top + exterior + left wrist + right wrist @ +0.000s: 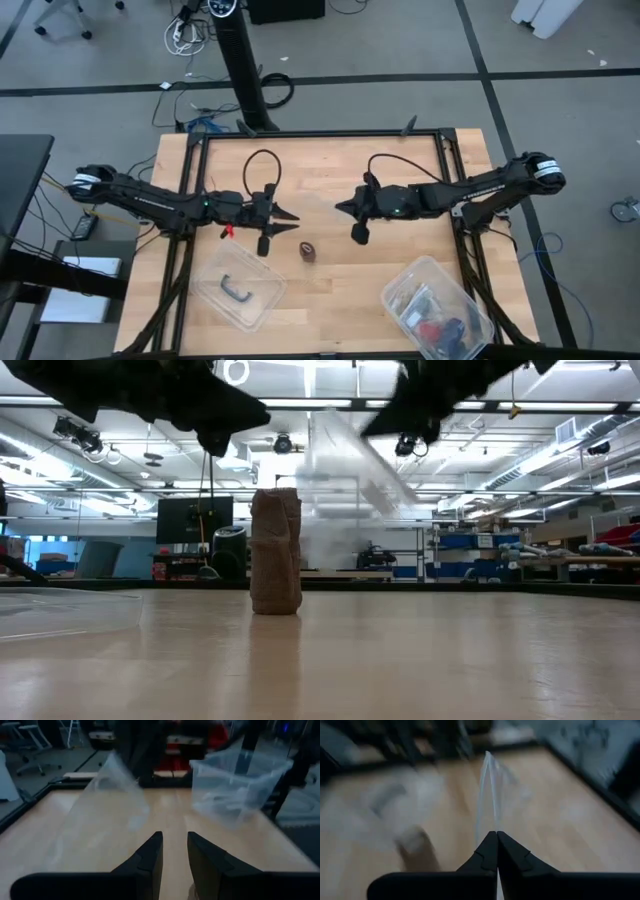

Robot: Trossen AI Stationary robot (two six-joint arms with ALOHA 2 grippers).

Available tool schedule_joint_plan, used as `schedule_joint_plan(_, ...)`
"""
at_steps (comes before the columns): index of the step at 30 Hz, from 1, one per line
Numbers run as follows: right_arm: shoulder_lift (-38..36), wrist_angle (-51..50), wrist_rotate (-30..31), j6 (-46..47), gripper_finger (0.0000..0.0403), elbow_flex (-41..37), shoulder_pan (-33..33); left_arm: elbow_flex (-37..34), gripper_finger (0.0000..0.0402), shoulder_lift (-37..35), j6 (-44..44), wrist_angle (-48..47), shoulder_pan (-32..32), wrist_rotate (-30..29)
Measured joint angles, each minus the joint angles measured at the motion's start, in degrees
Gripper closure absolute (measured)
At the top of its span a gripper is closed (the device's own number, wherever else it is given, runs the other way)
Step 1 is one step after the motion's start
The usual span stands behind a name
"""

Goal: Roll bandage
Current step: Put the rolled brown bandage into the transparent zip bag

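The bandage (308,251) is a small brown roll standing on end on the wooden table, near its middle; the low view shows it upright (275,552). Both grippers hang above the table, beyond the roll. My right gripper (496,834) comes from the right and is shut on a thin clear plastic sheet (489,790). My left gripper (174,836) comes from the left, level, and is open. It faces the sheet (110,800) with nothing between its fingers. From above, the two gripper tips (293,216) (340,207) stand close together. My right gripper pinches the clear plastic sheet between its two shut fingertips at one edge or corner (492,827). The fingers slant slightly downward, coming from the table's right. The sheet stretches away from the fingertips toward my left gripper, clear of the table. One layer or several, I cannot tell.
A clear lid with a black handle piece (240,290) sits near the front left. A clear tub (437,310) holding small items sits at the front right. A dark frame (320,135) runs along the table's far edge and sides.
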Motion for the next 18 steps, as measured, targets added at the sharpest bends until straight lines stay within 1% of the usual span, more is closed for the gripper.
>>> schedule_joint_plan(2, 0.6, 6.7, 0.0, -0.32, 0.0402, 0.05, 0.88, 0.01, 0.0309, 0.92, -1.97, 2.72, 0.0, -0.15)
schedule_joint_plan(6, 2.68, 15.02, 0.71, -2.6, 0.0402, 0.15, 1.55, 0.01, 0.0304, 2.14, -2.77, 8.3, 0.0, -0.76)
schedule_joint_plan(9, 4.34, 16.67, 0.47, -4.53, 0.0403, 0.01, 1.46, 0.05, 0.0294, 2.12, 1.66, 10.59, -0.17, -0.78)
schedule_joint_plan(14, 4.55, 13.18, 0.01, -4.96, 0.0403, 0.02, 0.88, 0.12, 0.0286, -0.87, 12.33, 10.48, -2.06, -0.78)
schedule_joint_plan(16, 4.31, 12.71, -0.04, -5.41, 0.0403, 0.02, 0.89, 0.06, 0.0286, -2.26, 14.83, 7.89, -2.49, -0.76)
schedule_joint_plan(18, 4.06, 12.62, -0.27, -5.88, 0.0403, 0.02, 1.0, 0.1, 0.0286, -3.81, 15.89, 2.9, -2.24, -2.96)
